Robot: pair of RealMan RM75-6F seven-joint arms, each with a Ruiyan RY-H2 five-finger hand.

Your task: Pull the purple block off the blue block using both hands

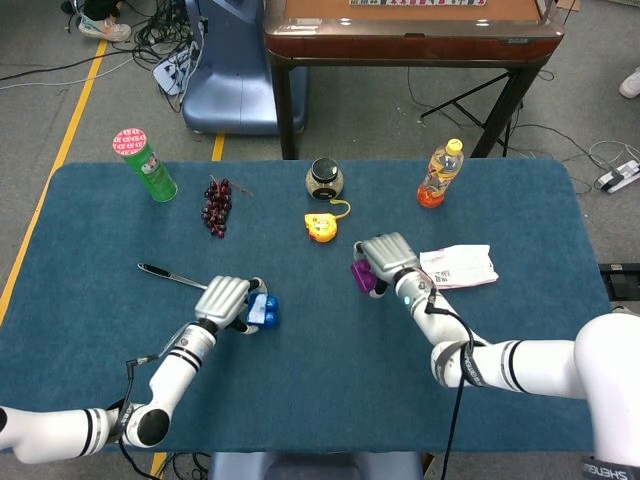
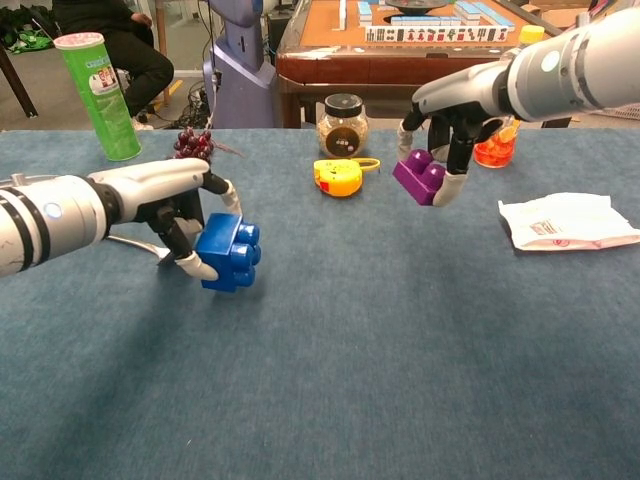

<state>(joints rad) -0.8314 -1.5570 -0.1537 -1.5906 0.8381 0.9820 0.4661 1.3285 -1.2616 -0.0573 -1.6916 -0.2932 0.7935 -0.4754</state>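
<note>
Blocks apart, one in each hand; next is setting them down.

Head view: my left hand (image 1: 226,298) grips the blue block (image 1: 264,311) low over the table (image 1: 330,350); my right hand (image 1: 388,259) grips the purple block (image 1: 362,277), well apart. Chest view: spoon (image 2: 140,243) sits just behind my left hand; tape measure (image 2: 339,176) and paper (image 2: 566,221) flank the right, so I'd pick bare cloth.

1. Green canister (image 2: 101,92) — beyond the left hand (image 2: 175,205): label print present, not legible.
2. White packet (image 2: 566,221) — beside the right hand (image 2: 447,128): print too small to read.
</note>
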